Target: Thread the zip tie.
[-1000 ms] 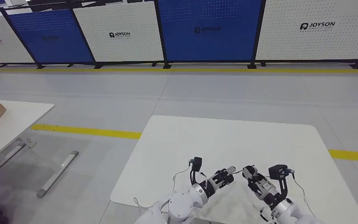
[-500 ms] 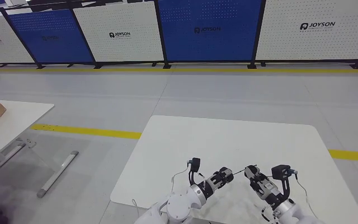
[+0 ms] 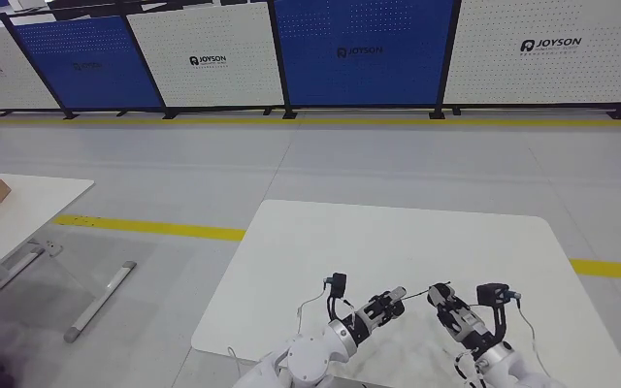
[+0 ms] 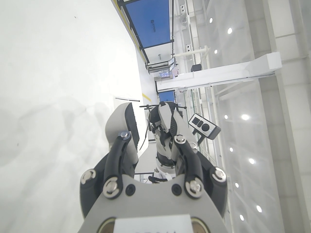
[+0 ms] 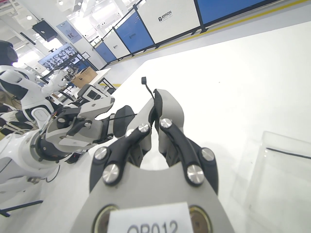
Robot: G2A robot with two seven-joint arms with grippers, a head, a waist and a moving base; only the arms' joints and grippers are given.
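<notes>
Right gripper (image 5: 155, 98) is clamped on the zip tie (image 5: 143, 80). The tie's head pokes out past the fingertips, and the strap exits the other side and runs across to the left gripper (image 5: 119, 109). Left gripper's fingers stand apart and the strap's tail end passes between them; can't tell if it touches a pad. Grippers face each other tip to tip, near but not touching, above the white table (image 3: 388, 233). Edges: the table's near edge is close behind both grippers. Its side edge sits well outboard of the left gripper. The far edge is well ahead of both, with white surface running from the fingertips out to it. Outboard of the right gripper, near it, a clear tray (image 5: 257, 161) sits on the table and is the closest thing on that side. Beyond the far edge there's grey floor, a yellow floor line (image 3: 146, 228), then a row of blue and white partition panels (image 3: 364, 53). A second table (image 3: 34, 199) stands well off past the side edge on the left gripper's side. Counts: two grippers; three ties, one held plus one spare zip tie (image 5: 289, 154) lying flat in the tray and another on the table; one tray; two tables.
</notes>
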